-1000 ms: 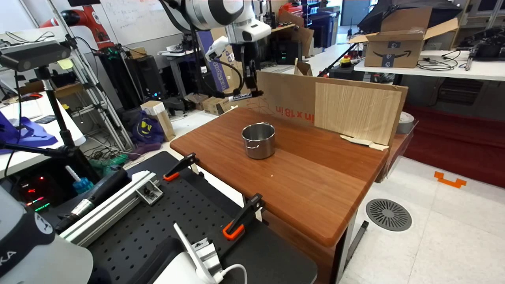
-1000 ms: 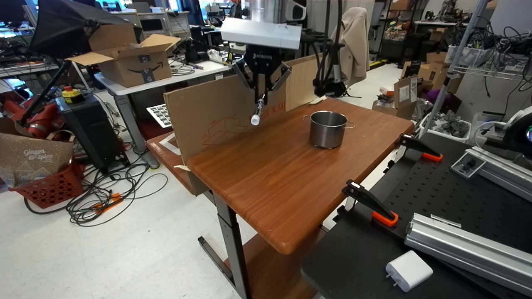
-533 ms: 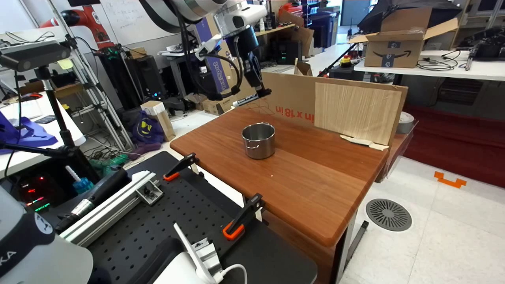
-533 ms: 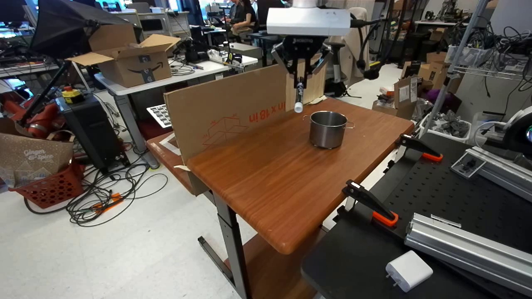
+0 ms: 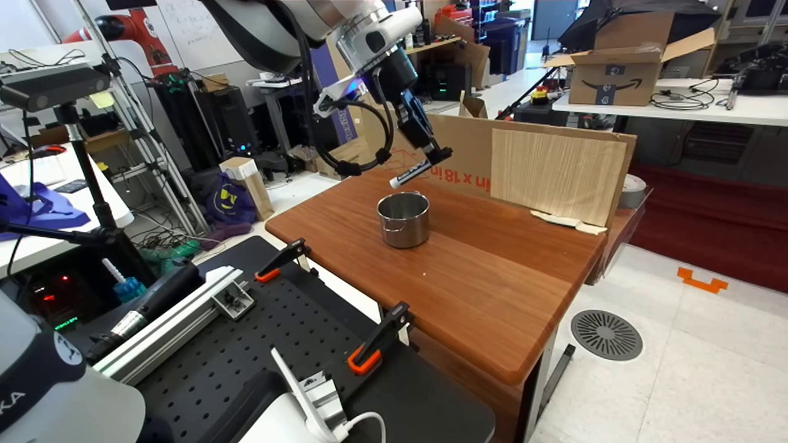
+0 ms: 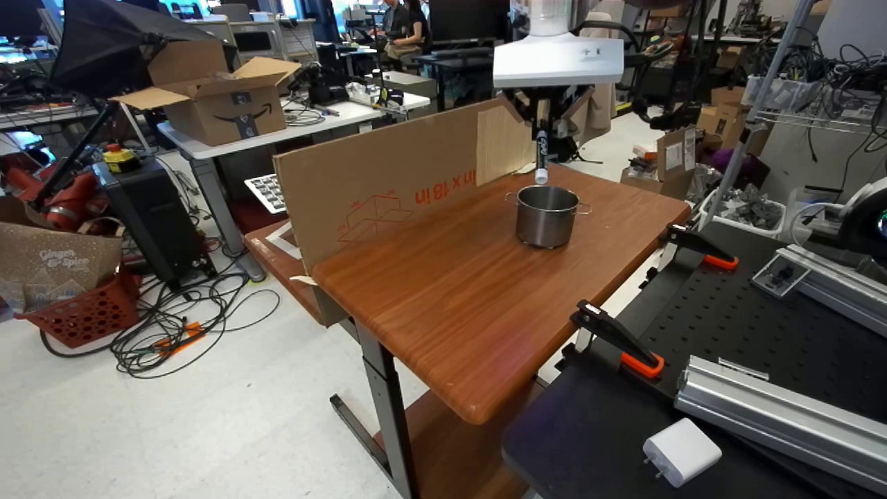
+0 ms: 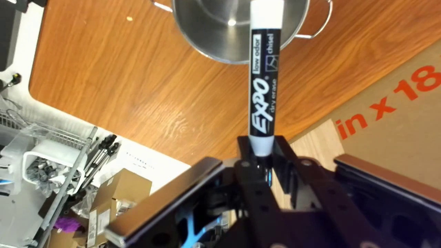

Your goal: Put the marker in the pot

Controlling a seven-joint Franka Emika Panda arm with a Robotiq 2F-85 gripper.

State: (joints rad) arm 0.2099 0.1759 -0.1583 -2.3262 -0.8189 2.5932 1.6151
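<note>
Gripper point(image 7: 262, 150): closed w/ marker point(image 7: 264, 82) pinched btwn fingertips point(image 7: 244, 148), at marker's pale grey end. Rest juts well past tips, dark barrel then white end, which runs to top edge of wrist view. Print on barrel: EXPO, low odor, chisel, dry erase. Same view: outer part of marker overlaps mouth of pot point(image 7: 213, 38); pot lies beyond fingertips, partly covered. In an ext. view marker point(image 5: 411, 174) tilts down & out from gripper, white end lowest, just above pot rim, small gap btwn. In both ext. views pot stands upright on table point(image 5: 480, 277), lower than gripper; marker outside it. Cardboard panel point(image 5: 471, 138) w/ red print stands behind gripper in an ext. view; wrist view puts it R of fingertips.
</note>
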